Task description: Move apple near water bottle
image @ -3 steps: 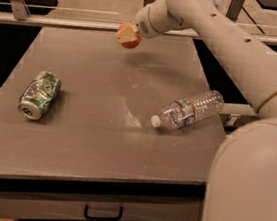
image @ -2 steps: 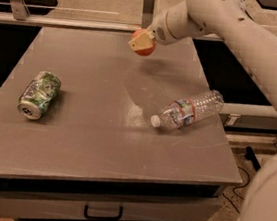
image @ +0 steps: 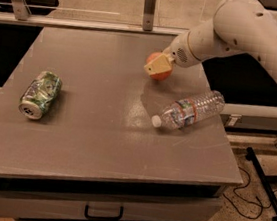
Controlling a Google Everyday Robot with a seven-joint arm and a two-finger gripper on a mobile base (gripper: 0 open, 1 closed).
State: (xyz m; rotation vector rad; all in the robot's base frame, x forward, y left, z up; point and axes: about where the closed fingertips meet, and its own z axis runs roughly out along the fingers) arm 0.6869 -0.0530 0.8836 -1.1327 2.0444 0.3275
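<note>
The apple (image: 161,74) is a small red-orange fruit held in my gripper (image: 157,66), above the table's right half. The gripper's tan fingers (image: 155,65) are shut on the apple and cover its front. The water bottle (image: 190,109) lies on its side on the table, just below and right of the apple, with its white cap pointing left and its red, white and blue label in the middle. The white arm reaches in from the upper right.
A crushed green can (image: 40,94) lies on the left part of the grey table (image: 93,147). Drawers with a black handle (image: 103,212) sit under the table's front edge. Metal posts stand behind the table. A black stand foot is on the floor at right.
The gripper has carried the apple from the table's far edge downward and toward the front right, so it is now close to the water bottle. The bottle and the can have not moved.
</note>
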